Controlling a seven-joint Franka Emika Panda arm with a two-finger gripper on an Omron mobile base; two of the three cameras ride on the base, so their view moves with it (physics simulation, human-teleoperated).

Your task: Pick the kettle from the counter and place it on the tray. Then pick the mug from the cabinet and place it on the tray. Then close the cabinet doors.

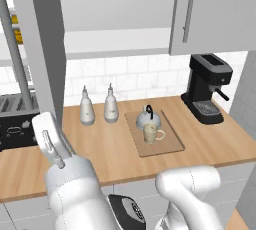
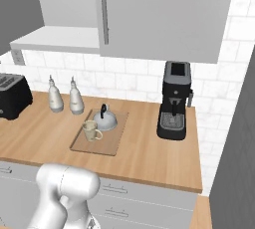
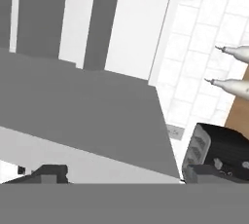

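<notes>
The pale grey kettle (image 1: 148,118) (image 2: 105,119) and the cream mug (image 1: 151,133) (image 2: 91,130) both stand on the tan tray (image 1: 170,143) (image 2: 107,146) on the wooden counter (image 1: 100,149) (image 2: 144,153). The cabinet's left door (image 1: 47,49) (image 3: 87,111) is swung open, baring the white shelf (image 1: 115,41) (image 2: 55,39). The right door (image 1: 215,9) (image 2: 164,14) looks shut. My gripper (image 1: 46,129) (image 3: 126,174) is open beside the open door's outer edge, near its lower corner, its fingertips (image 3: 48,173) spread wide with nothing between them.
Two whitish bottles (image 1: 97,105) (image 2: 64,96) (image 3: 233,67) stand left of the tray by the tiled wall. A black toaster (image 1: 17,119) (image 2: 12,96) (image 3: 219,150) sits at the counter's left end, a black coffee machine (image 1: 207,89) (image 2: 174,101) at the right.
</notes>
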